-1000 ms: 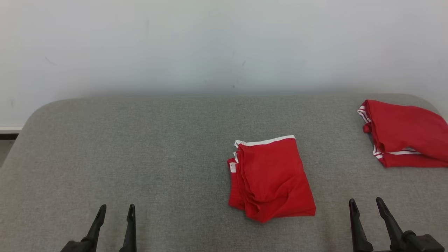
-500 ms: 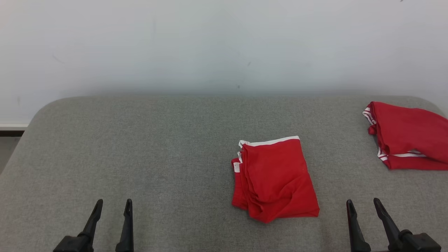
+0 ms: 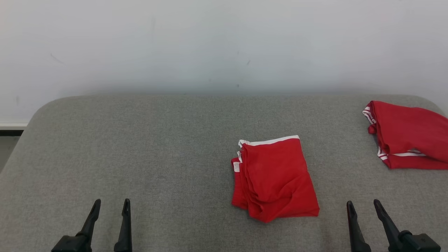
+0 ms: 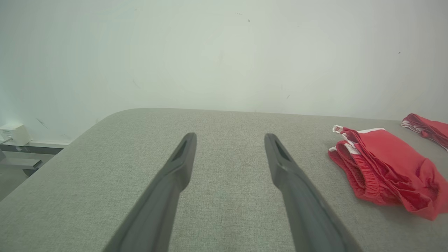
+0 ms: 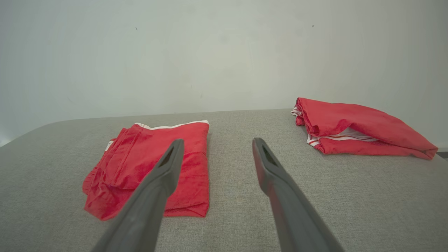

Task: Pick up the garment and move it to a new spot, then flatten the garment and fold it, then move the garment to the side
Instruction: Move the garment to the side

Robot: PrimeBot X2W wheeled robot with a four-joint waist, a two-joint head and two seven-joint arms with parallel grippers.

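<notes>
Folded red garment (image 3: 274,178), white tag (image 3: 236,167) (unreadable), left hand (image 3: 112,202) wide, right hand (image 3: 362,202) wide

No legible text anywhere.

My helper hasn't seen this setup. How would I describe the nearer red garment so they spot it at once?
Start at the grey table against the pale wall. Near its middle lies the folded red garment, a square with one white band along its far edge. The other red garment sits at the right edge, looser, with striped trim.
</notes>
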